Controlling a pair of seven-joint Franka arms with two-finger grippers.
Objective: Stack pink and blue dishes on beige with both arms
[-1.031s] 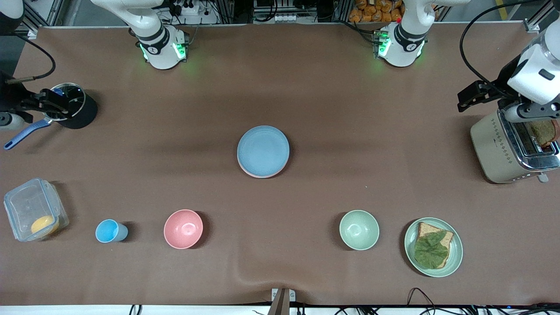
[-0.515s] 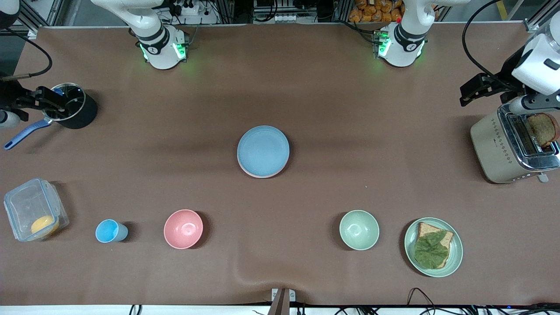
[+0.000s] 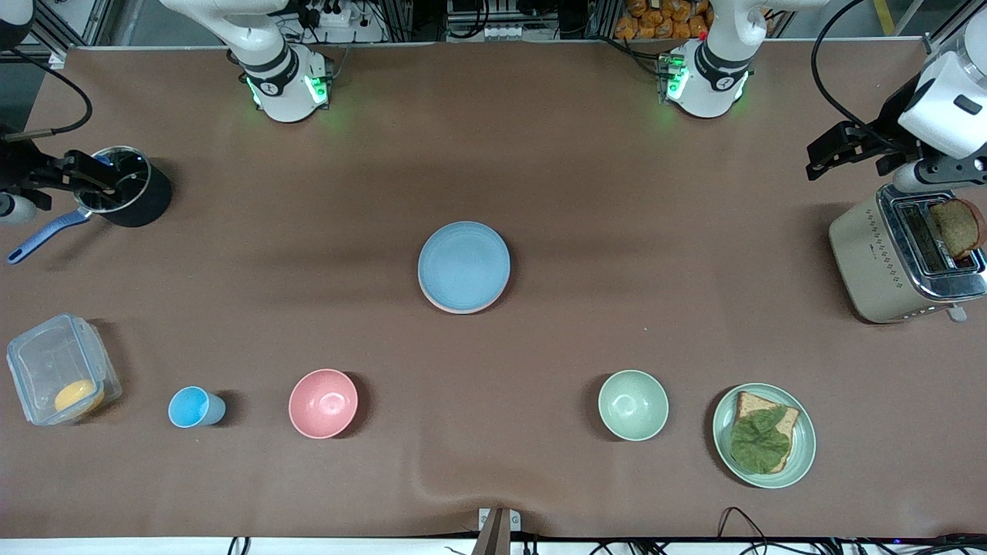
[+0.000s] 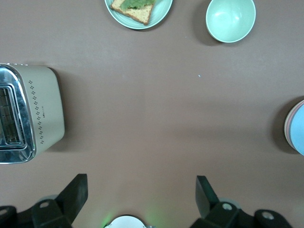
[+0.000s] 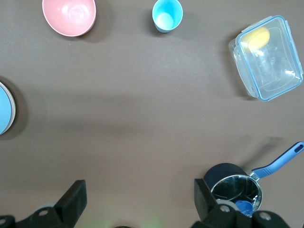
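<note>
The light blue plate point(image 3: 463, 266) lies on top of a stack in the middle of the table. The pink plate point(image 3: 463, 311) shows only as a thin rim under it. The beige plate is hidden beneath them. In the left wrist view the stack is the blue plate point(image 4: 299, 135) cut off at the picture's edge. My left gripper point(image 3: 833, 150) point(image 4: 141, 179) hangs open and empty beside the toaster at the left arm's end. My right gripper point(image 3: 89, 176) point(image 5: 138, 183) is open and empty over the pot at the right arm's end. Both are well apart from the stack.
A toaster point(image 3: 902, 262) holds a bread slice. Near the front camera stand a mint plate with bread and lettuce point(image 3: 802, 443), a mint bowl point(image 3: 633, 405), a pink bowl point(image 3: 323, 403), a blue cup point(image 3: 193, 407) and a plastic box point(image 3: 58, 370). A pot point(image 3: 123, 185) sits under my right gripper.
My left hand has lifted slightly away from the toaster. My right gripper has barely moved. The plate stack has not moved.
</note>
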